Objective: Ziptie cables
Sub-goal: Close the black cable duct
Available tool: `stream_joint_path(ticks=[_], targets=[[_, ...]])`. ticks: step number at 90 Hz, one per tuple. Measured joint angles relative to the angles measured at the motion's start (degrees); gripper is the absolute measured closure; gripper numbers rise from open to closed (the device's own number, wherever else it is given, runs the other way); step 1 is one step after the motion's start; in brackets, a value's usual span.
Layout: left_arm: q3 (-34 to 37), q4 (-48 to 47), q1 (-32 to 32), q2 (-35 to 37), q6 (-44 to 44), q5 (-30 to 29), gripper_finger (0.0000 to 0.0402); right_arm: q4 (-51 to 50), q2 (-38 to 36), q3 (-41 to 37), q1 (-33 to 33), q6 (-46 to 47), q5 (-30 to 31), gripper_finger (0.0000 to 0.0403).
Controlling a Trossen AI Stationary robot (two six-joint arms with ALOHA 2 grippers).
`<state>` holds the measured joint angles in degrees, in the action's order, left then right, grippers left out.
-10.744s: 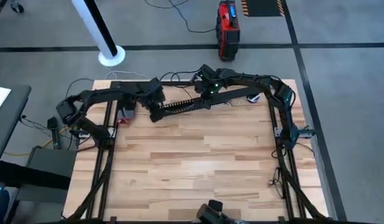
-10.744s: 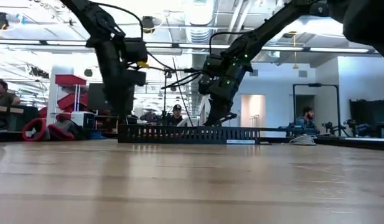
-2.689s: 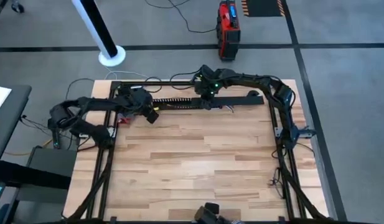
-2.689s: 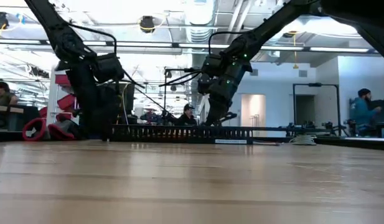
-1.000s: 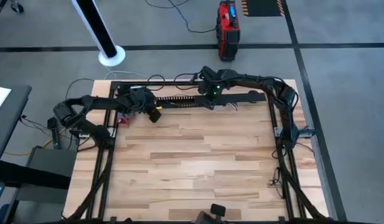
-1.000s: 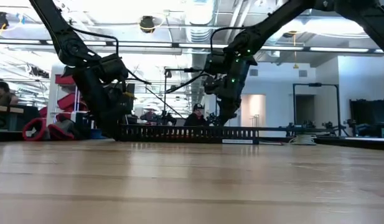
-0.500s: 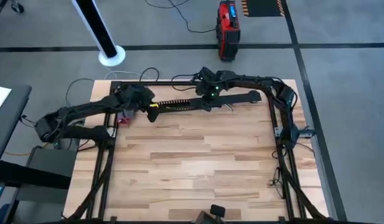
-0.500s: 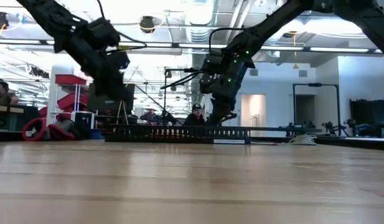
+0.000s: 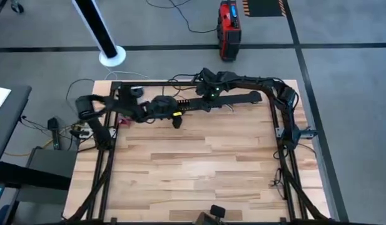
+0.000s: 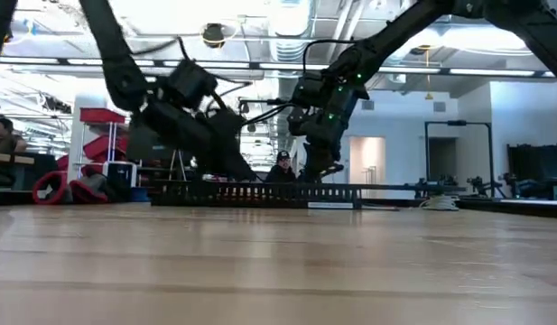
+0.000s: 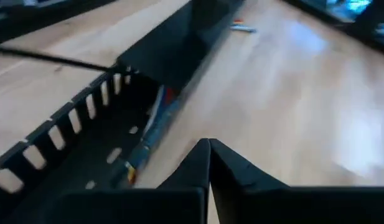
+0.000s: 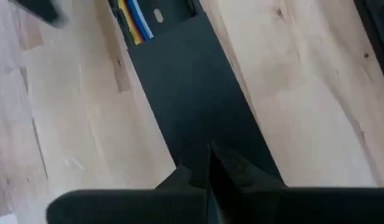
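Observation:
A long black slotted channel (image 9: 187,105) lies along the table's far edge. The cables (image 11: 148,134), a thin coloured bundle, lie inside it; their yellow, red, blue and white strands (image 12: 132,15) show at the end of the flat black strip (image 12: 192,93) that covers the channel's right part. My left gripper (image 9: 176,120) is shut and slants down at the channel's near side, about its middle (image 11: 209,144). My right gripper (image 9: 208,105) is shut over the strip's left end. My left gripper: I cannot tell whether its shut tips touch the channel's near wall. My right gripper comes from above, pointing down, with its shut fingertips (image 12: 208,155) on the top face of the flat black strip (image 12: 201,134), near the strip's left end. The strip lies flat on the channel.
The near half of the wooden table (image 9: 193,169) is bare. A small red object (image 9: 124,119) sits by the table's left frame. A red box (image 9: 228,28) and a white post base (image 9: 111,56) stand on the floor beyond the far edge. A person (image 10: 280,167) is in the room behind.
My left gripper has risen from the channel's left end, gone toward the table's right edge along the channel, and come down slanting near its middle. It stays shut.

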<state>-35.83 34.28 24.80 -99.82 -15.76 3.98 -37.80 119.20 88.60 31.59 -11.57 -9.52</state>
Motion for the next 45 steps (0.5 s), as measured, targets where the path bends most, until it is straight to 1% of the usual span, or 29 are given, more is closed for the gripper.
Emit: stream_joint_path(ticks=[8, 22, 30, 38, 45], targets=[[-2.1, 0.3, 0.0, -3.0, -0.23, -0.6, 0.0401, -0.11, -0.02, 0.0, -0.11, 0.0, 0.51, 0.0403], [-4.45, -0.25, -0.15, -6.54, -0.23, -3.75, 0.0401, -0.09, 0.0, 0.0, -0.46, 0.49, 0.81, 0.0403], [-5.38, 0.02, 0.11, -7.54, -0.18, -4.7, 0.0401, -0.11, 0.0, 0.0, -0.59, 0.79, 0.78, 0.0403], [-5.68, -0.03, 0.19, -8.11, -0.2, -6.94, 0.0401, -0.02, 0.0, 0.0, -0.79, 0.79, 0.87, 0.0403], [-5.68, -0.14, 0.63, -8.13, -0.38, -7.47, 0.0401, 0.31, 0.0, 0.0, -0.91, 1.03, 0.89, 0.0403]])
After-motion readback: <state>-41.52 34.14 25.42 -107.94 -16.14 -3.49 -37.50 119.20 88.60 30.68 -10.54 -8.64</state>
